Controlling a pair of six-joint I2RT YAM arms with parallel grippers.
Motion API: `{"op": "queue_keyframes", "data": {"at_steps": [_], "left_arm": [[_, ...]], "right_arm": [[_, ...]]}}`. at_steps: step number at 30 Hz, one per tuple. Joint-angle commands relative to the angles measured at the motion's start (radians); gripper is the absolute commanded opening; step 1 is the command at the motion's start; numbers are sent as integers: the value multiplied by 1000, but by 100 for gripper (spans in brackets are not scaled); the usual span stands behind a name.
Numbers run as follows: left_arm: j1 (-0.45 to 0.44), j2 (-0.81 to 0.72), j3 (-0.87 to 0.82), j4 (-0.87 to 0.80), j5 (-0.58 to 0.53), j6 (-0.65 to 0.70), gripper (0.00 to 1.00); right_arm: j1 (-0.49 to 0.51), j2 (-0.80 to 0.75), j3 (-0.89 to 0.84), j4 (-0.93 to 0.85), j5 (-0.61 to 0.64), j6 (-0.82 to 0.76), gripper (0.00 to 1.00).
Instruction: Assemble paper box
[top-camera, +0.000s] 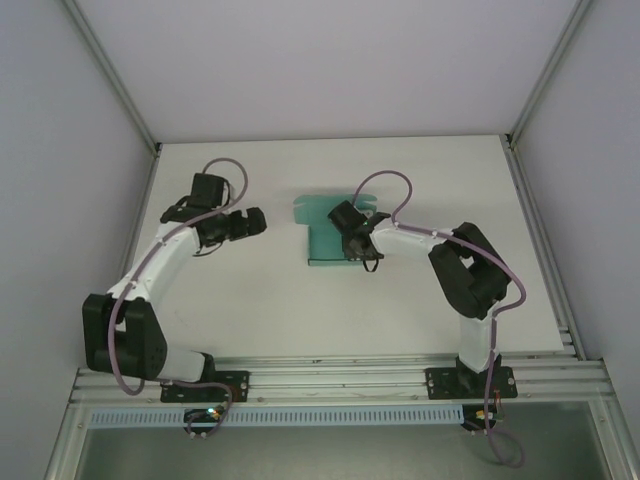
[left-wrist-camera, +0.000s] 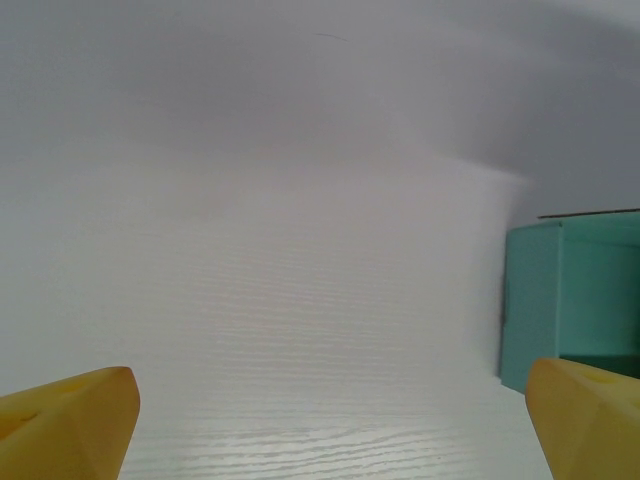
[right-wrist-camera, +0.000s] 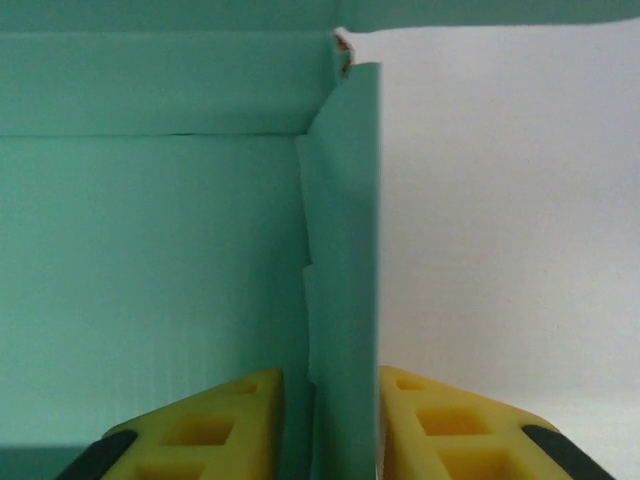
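Presently, right pincer (right-wrist-camera: 345, 425): its two yellow fingers (right-wrist-camera: 225, 420) stand close together at the bottom of the right wrist view, one on each side of an upright teal wall of the paper box (right-wrist-camera: 150, 250). The wall runs up between them with hardly any gap on either side, but the pincer is opening and letting go of that wall. Left of the wall is the inside of the box, a flat panel. A second raised wall crosses the top of the frame and meets the first wall at a corner in the upper middle. A small whitish, frayed spot shows at the top of that corner. Right of the wall lies bare white tabletop (right-wrist-camera: 500, 250).

Top view: the right pincer (top-camera: 360, 252) sits at the right-hand side of the paper box (top-camera: 322, 238), just right of frame centre. The box lies partly formed on the tabletop (top-camera: 400, 320), with flaps spread along its upper edge.

The left pincer (top-camera: 255, 222) is left of the box and pointing toward it, with a strip of tabletop between the two.

Left wrist view: the left pincer (left-wrist-camera: 330, 405) is spread wide. Its yellow fingertips (left-wrist-camera: 70, 420) sit in the lower left and lower right corners, with only tabletop (left-wrist-camera: 300, 300) between them; it holds nothing. The paper box (left-wrist-camera: 570, 300) stands at the right edge of that frame, an upright teal wall facing the camera.

Pale enclosure walls (top-camera: 60, 150) surround the tabletop.
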Motion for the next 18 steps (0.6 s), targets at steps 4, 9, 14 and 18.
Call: {"op": "queue_keyframes", "data": {"at_steps": [4,9,14,18], "left_arm": [[-27,15,51,38,79,89,100],[-27,37,52,61,187,189,100],[-52,119,102,29,301,408,100],[-103,250,250,-77,275,580,97]], "right_arm": [[-10,-89,15,-36,62,16,47],[-24,-177,8,-17,44,-80,70],[-108,-354,-130,208,-109,-484,98],[-283,-405,-151,309,-490,-734,99]]}}
